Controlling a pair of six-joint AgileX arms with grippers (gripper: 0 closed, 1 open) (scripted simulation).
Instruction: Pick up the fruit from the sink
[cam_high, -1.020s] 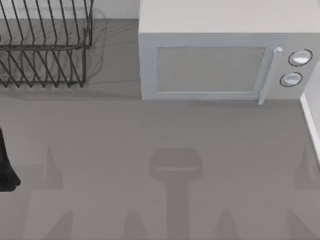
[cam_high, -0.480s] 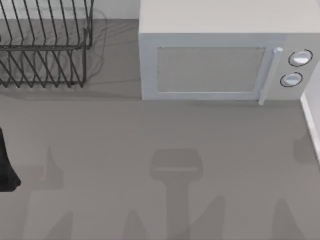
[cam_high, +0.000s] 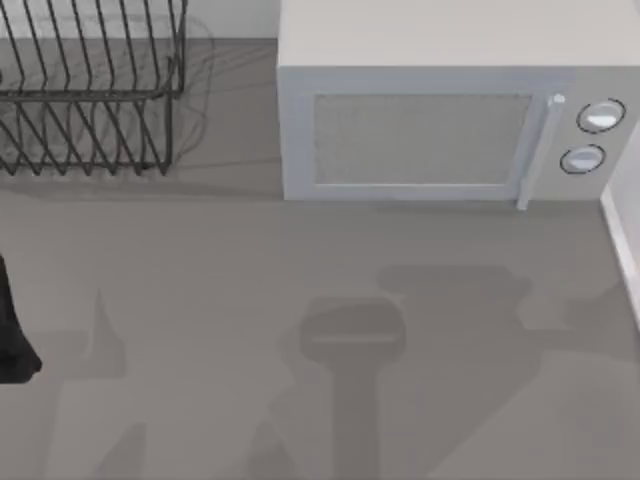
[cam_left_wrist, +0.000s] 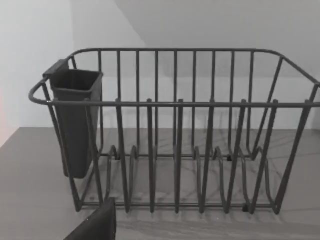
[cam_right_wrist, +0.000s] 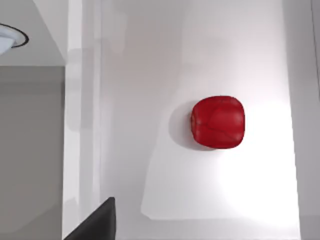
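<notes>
Change: shadows on the worktop (cam_high: 200, 260) have shifted over the last second; a broad new shadow now lies on the right part of the top view, in front of the microwave (cam_high: 440, 120), which suggests the right arm has swung across overhead. The microwave and the dish rack (cam_high: 90, 90) have not moved.
Fruit, place: the fruit (cam_right_wrist: 218, 122) lies alone on the pale floor of the sink (cam_right_wrist: 150, 75), seen from straight above in the right wrist view, clear of the sink's walls.
Fruit, look: glossy deep red, squat and rounded, almost a soft square from above, with faint creases marking its lobes and a shadow close under one side.
Fruit, handling: probably light and firm. The shiny skin looks slippery and could bruise or squirt out under a hard pinch.
Fruit, hold: judged best taken from above across its widest middle, fingers on two opposite flat sides, not on the rounded corners, closing gently.
Right tool: above the sink and looking down at the fruit, well clear of it; only a dark sliver of the tool body shows, so I cannot tell how wide it stands.
Left tool: parked at the left edge of the worktop, facing the dish rack; its width cannot be told either.
</notes>
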